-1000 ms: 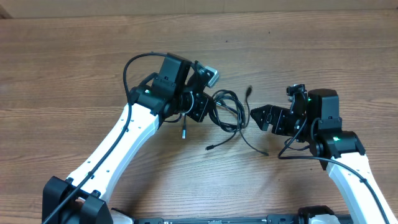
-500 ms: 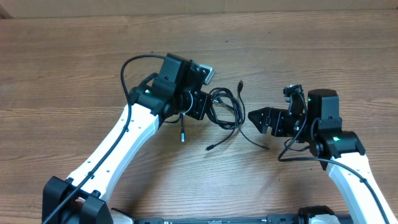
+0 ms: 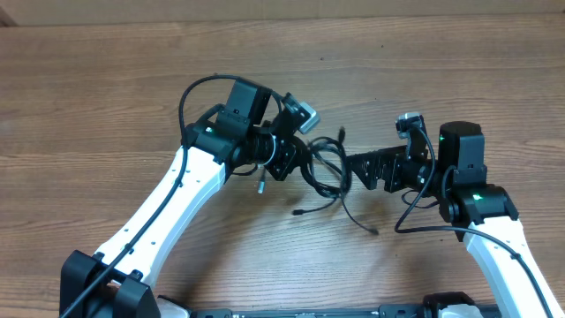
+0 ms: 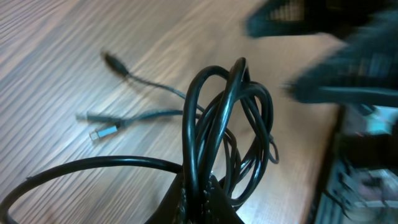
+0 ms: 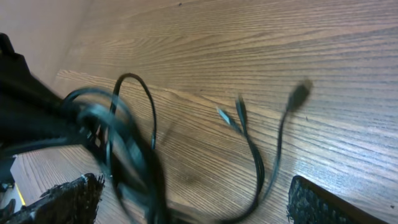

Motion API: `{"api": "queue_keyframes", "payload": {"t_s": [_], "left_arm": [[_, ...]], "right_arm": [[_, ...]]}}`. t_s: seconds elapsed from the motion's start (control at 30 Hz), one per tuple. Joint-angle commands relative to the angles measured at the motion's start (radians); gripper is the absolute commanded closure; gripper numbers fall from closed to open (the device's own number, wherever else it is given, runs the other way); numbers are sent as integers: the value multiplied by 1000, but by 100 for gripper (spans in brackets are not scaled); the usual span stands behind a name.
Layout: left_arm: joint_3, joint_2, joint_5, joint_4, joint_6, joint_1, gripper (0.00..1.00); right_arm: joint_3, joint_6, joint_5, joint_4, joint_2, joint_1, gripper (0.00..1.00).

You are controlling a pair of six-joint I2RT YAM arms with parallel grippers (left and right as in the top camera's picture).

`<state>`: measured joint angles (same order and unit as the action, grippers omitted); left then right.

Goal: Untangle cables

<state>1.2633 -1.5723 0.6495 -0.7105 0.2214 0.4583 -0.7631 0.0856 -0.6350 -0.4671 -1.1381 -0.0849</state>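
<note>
The cables [image 3: 325, 164] are thin black cords bunched in loops at the table's middle, with loose plug ends trailing toward the front [image 3: 298, 212]. My left gripper [image 3: 293, 159] is shut on the bunch; in the left wrist view the cables [image 4: 219, 124] rise from the pinched left gripper [image 4: 202, 202]. My right gripper [image 3: 360, 170] stands open just right of the loops. In the right wrist view the blurred cables [image 5: 134, 155] hang between the right gripper's [image 5: 196, 202] wide-apart fingers [image 5: 68, 199], nearer the left one. Three plug ends [image 5: 298, 93] hang in the air beyond.
The wooden table [image 3: 106, 88] stretches around both arms. The left arm's own thick black wire [image 3: 190, 93] arcs above its wrist. The right arm's wire [image 3: 415, 221] loops toward the front.
My right gripper has moved left until its open fingers reach the loops. The left gripper has shifted slightly right and turned with the bunch; the loose ends swung above the table.
</note>
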Motion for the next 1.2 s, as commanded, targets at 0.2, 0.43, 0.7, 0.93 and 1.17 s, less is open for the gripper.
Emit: {"api": "queue_keyframes", "payload": {"t_s": [0.2,0.43,0.7,0.93,1.17], "left_arm": [[12,23,173,3,108,1,96],[12,23,240,-31,108,12,96],[12,23,234,-44,117,69,96],[12,23,235,-44,124,99,96],[12,23,243,-18,114,105,96]], "right_arm": [[-24,-77,-18,9,2,1,5],[-24,-92,-10,27,2,1,5],[-24,-91,17,35,2,1,5],[-24,-91,53,34,2,1,5],[-23,-92,57,26,-1,1,5]]}}
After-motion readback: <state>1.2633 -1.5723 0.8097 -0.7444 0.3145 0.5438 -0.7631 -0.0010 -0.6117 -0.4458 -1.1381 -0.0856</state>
